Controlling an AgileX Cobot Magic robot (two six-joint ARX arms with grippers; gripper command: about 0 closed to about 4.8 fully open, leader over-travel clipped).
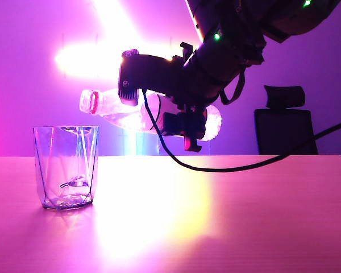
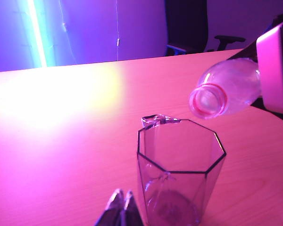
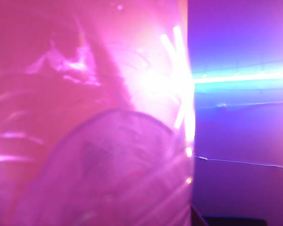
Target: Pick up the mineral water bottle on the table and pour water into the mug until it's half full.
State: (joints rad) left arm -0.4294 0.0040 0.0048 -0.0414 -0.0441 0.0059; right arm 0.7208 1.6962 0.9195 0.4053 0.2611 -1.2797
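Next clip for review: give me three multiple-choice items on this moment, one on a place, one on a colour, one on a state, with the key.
1. Where is the bottle?
A. Held in the air, up and to the right of the mug
B. Standing on the table
C. Lying inside the mug

2. What colour is the ring on the bottle's neck?
A. Green
B. Red
C. Black

3. How is the bottle's mouth?
A. Capped
B. Open, no cap
C. Pressed onto the mug's rim

Key:
1 A, the exterior view shows the right gripper clamping it, nearly level, off the table.
2 B, it reads red-pink in both views.
3 B, the left wrist view looks into the open mouth; the left gripper is shut beside the mug.
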